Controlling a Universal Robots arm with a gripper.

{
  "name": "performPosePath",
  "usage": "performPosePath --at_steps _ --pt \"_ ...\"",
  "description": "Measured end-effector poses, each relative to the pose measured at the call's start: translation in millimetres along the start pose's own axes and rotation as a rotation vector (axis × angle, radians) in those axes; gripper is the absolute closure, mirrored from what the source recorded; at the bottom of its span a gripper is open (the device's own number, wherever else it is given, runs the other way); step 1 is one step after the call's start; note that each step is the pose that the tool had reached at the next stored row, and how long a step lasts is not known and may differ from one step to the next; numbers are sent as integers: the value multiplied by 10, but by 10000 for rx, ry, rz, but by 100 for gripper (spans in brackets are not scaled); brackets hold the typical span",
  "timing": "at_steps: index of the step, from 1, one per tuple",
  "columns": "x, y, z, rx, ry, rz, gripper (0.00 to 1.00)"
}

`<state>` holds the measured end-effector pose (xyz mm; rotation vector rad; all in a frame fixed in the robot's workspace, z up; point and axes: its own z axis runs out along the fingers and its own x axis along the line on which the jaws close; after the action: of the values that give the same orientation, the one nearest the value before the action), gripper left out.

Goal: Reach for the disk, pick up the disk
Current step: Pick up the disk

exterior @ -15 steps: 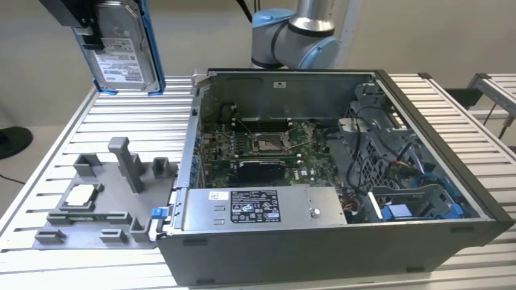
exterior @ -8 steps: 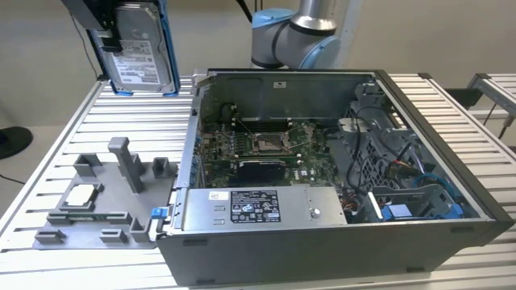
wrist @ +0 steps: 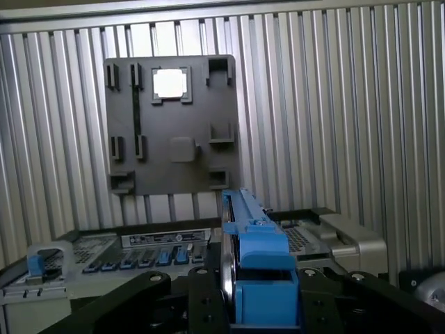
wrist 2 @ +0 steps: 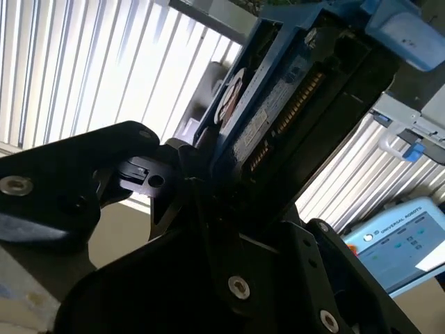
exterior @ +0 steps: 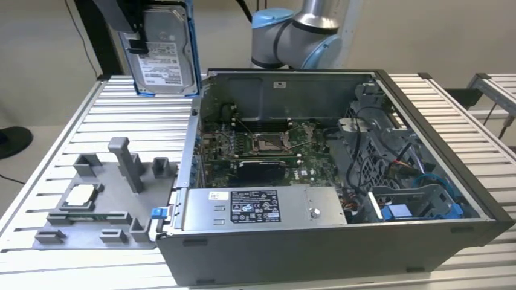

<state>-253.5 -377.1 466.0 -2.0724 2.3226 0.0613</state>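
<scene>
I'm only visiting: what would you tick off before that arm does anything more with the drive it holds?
1. Gripper shut on the disk: ok.
2. Disk off the table: ok, held in the air.
3. Disk upright, label facing out in the exterior view: ok.
4. Computer case lid off: ok.
5. CPU chip lying in the grey fixture: ok.
6. Firmness of the grip: cannot tell.
</scene>
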Motion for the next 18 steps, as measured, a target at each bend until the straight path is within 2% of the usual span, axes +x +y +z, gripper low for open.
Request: performPosePath --at_steps 18 --pt "-60 -727 53 0 0 0 100"
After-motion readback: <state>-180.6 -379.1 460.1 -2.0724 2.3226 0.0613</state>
